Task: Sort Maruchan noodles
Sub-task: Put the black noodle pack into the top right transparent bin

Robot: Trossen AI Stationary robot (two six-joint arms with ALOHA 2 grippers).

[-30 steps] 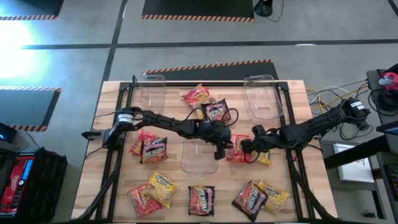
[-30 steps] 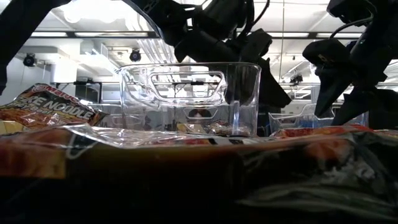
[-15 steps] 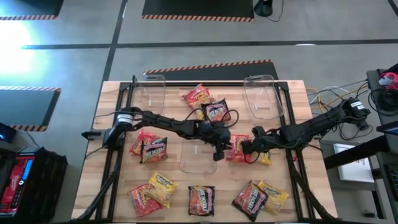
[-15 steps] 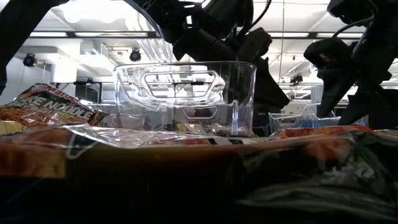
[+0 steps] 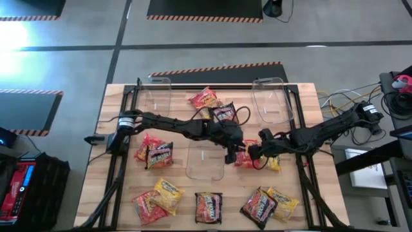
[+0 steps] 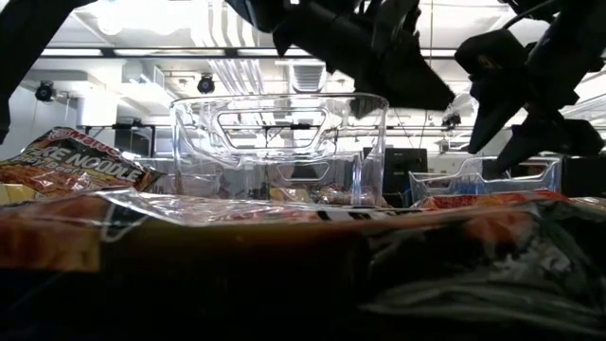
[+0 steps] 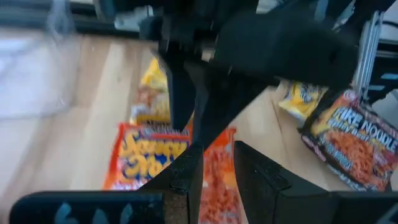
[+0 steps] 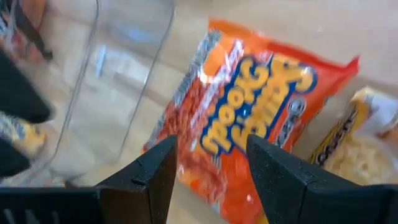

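both grippers (image 5: 232, 156) (image 5: 253, 152), fingers apart (seemingly empty), over a crinkly red packet (image 8: 249, 143)

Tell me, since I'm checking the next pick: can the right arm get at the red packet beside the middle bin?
Probably yes. The right gripper hovers just over the red packet with jaws open, nothing lying on it. The left gripper close by at the clear bin could crowd it.
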